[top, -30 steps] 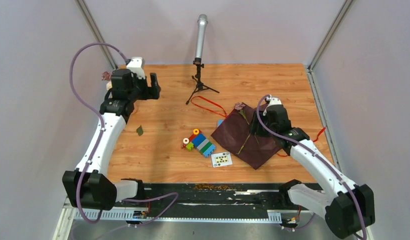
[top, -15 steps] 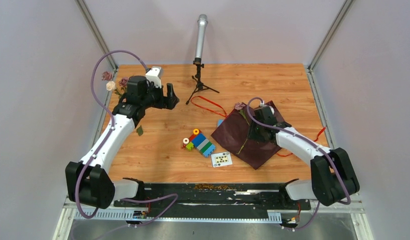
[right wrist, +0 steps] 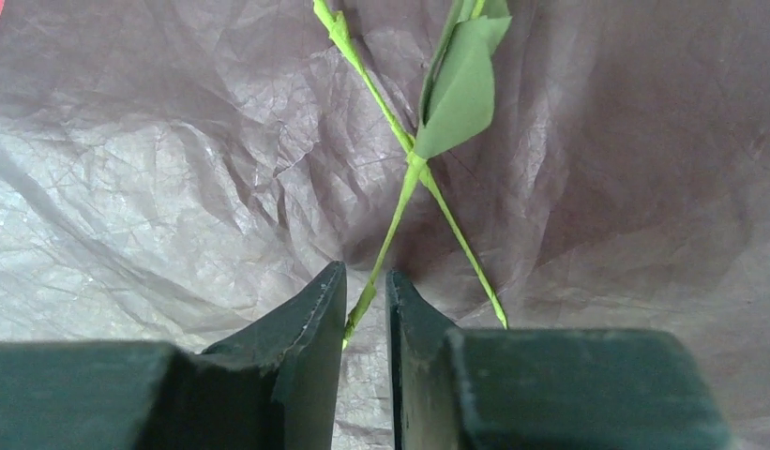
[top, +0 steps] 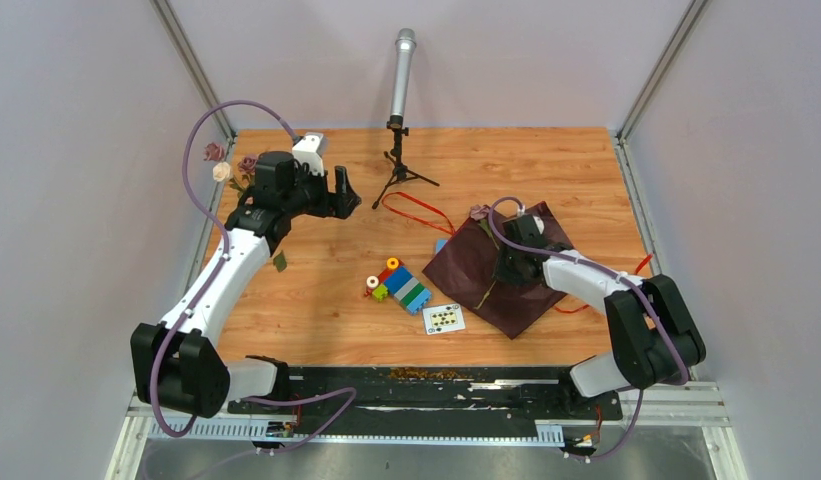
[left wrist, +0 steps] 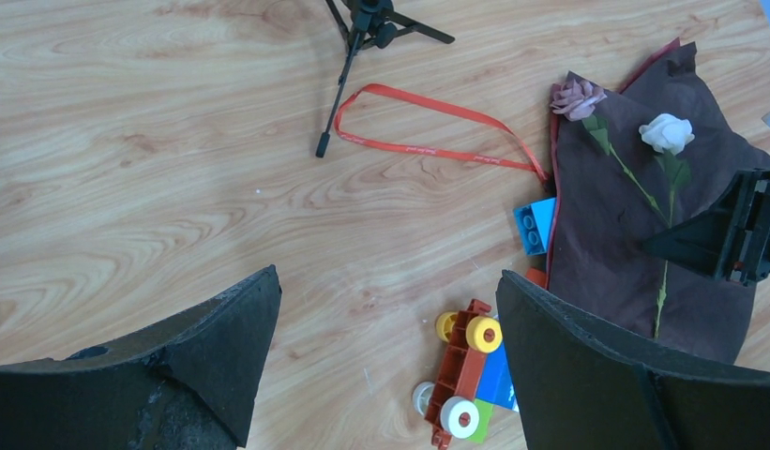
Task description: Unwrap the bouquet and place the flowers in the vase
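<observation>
Wood table: right gripper nearer, jaws almost together around stem foot, pinch unconfirmed, stem axis running straight ahead over wrap; left gripper spread, well apart.

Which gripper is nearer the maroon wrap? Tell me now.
Right. The right gripper is down on the maroon wrap, its fingers either side of a green stem. The left gripper hangs open far off to the left, well clear of it.
</observation>
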